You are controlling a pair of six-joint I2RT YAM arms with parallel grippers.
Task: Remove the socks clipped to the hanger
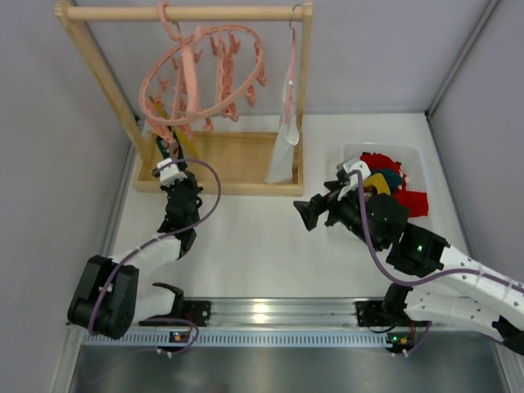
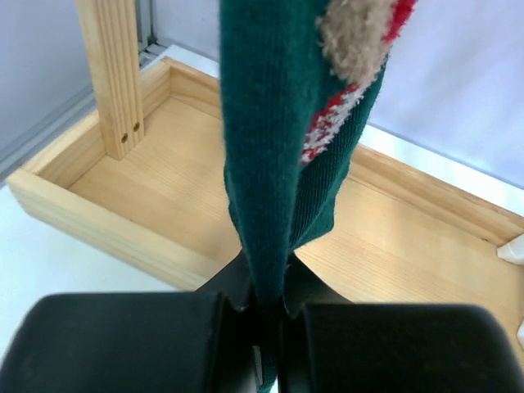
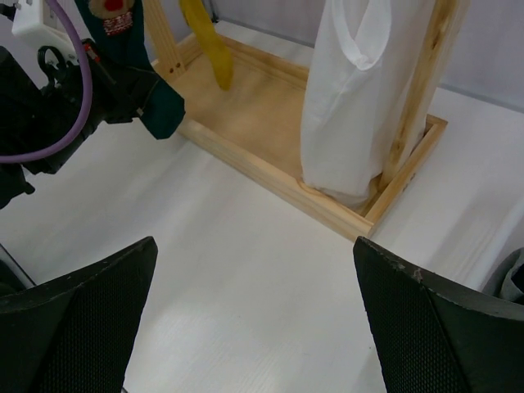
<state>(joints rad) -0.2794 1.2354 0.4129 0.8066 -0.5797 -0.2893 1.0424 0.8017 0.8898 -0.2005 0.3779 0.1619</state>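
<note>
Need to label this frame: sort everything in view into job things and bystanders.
Job:
teal sock, clamped in left pincer
yellow sock, hanging
round pink hanger
loose socks in bin

Bystanders:
white cloth
wooden rack
right pincer, open

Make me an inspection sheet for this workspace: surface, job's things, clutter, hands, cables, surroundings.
Surface: white table, with the wooden rack standing at its far side.
Job's things: pink ring hanger hangs on the rack; a teal sock and a yellow sock hang below it; more socks lie in the clear bin on the right.
Clutter: white cloth on a slim hanger at the rack's right end.
Grippers: left hand shut on the teal sock's lower end; right hand open and empty above the table.
Cables: a purple cable loops along each arm.
Surroundings: grey walls.
</note>
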